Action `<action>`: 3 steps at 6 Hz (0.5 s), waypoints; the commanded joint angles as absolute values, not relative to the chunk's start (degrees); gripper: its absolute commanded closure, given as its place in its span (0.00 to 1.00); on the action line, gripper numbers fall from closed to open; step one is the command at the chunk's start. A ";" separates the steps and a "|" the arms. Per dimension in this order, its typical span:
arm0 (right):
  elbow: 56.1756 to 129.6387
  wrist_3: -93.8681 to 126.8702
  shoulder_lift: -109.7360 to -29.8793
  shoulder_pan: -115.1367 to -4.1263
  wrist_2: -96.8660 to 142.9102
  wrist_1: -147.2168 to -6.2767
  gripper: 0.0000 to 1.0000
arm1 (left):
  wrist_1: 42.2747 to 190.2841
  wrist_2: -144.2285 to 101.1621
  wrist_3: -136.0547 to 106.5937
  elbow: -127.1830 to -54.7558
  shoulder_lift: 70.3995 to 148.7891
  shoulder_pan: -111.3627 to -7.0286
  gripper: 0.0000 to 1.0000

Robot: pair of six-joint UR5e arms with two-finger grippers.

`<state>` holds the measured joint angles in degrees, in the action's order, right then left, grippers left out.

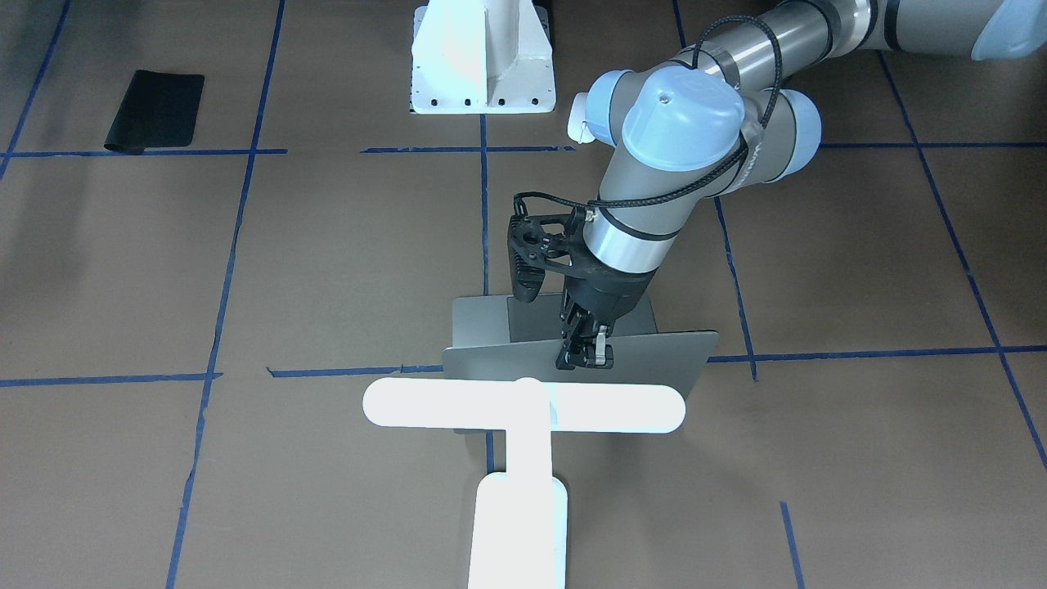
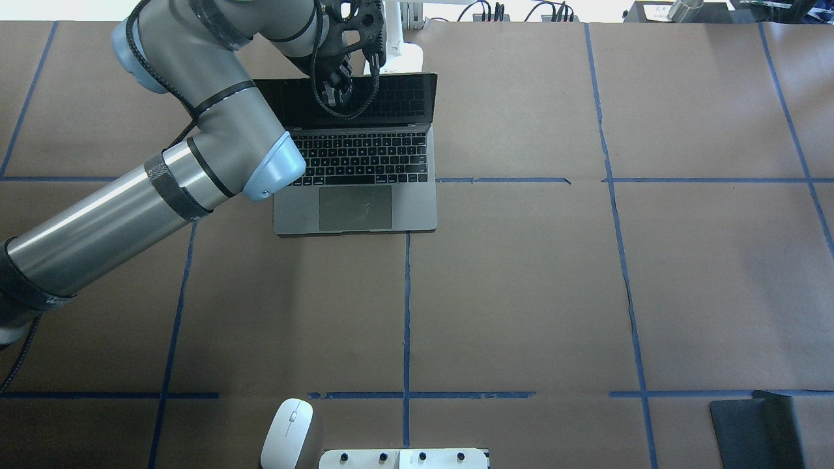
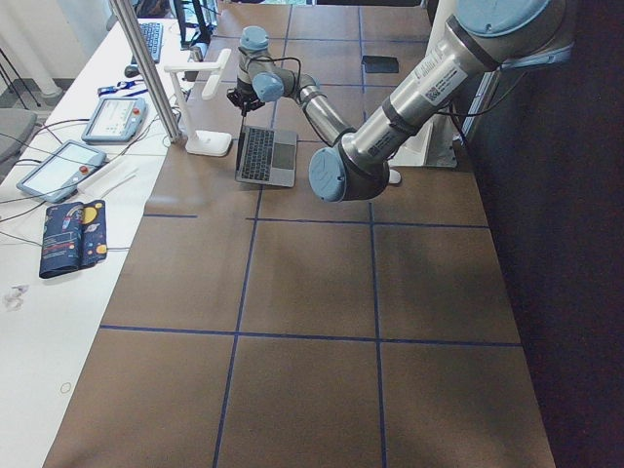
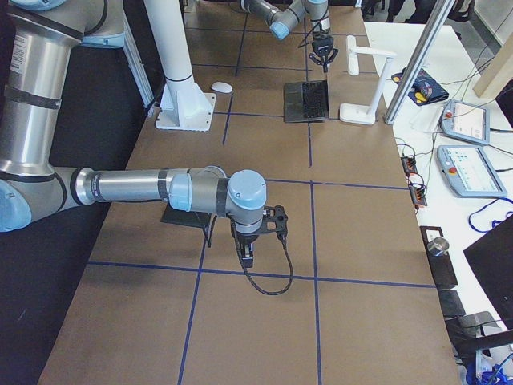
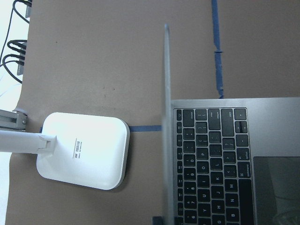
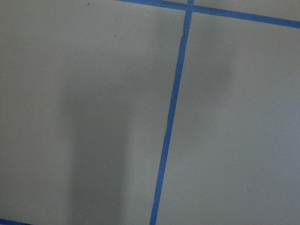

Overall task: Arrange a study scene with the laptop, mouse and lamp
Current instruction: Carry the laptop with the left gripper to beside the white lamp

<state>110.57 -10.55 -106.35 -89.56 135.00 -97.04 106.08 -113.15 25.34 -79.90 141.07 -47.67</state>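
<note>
The laptop (image 1: 491, 360) stands open in the far middle of the table, its keys and trackpad (image 2: 355, 208) facing the robot. My left gripper (image 1: 585, 358) is at the top edge of its lid, jaws closed on the edge. In the left wrist view the lid edge (image 5: 165, 117) runs between the fingertips (image 5: 157, 219). The lamp (image 1: 523, 406) stands just behind the laptop, its base (image 5: 84, 150) next to the lid. The mouse (image 2: 287, 433) lies near the robot's base. My right gripper (image 4: 247, 255) hangs well above bare table; I cannot tell whether it is open or shut.
A black mat (image 2: 756, 430) lies at the near right of the table. The white bolted pedestal (image 2: 404, 459) stands beside the mouse. Tablets and cables (image 3: 73, 161) lie on the side bench beyond the lamp.
</note>
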 commanded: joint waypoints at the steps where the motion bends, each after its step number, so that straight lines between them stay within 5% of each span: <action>1: 110.57 -10.55 -106.26 -89.56 135.00 -97.03 0.00 | 107.04 -112.33 24.43 -80.50 140.63 -47.64 0.55; 2: 110.57 -10.55 -106.35 -89.56 135.00 -97.03 0.00 | 106.96 -110.15 24.35 -84.08 138.19 -47.64 0.16; 3: 110.57 -10.55 -106.35 -89.56 135.00 -97.03 0.00 | 106.53 -110.04 24.69 -88.37 134.94 -47.64 0.15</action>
<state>110.57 -10.55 -106.33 -89.56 135.00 -97.03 106.79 -110.63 24.50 -84.68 137.67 -47.65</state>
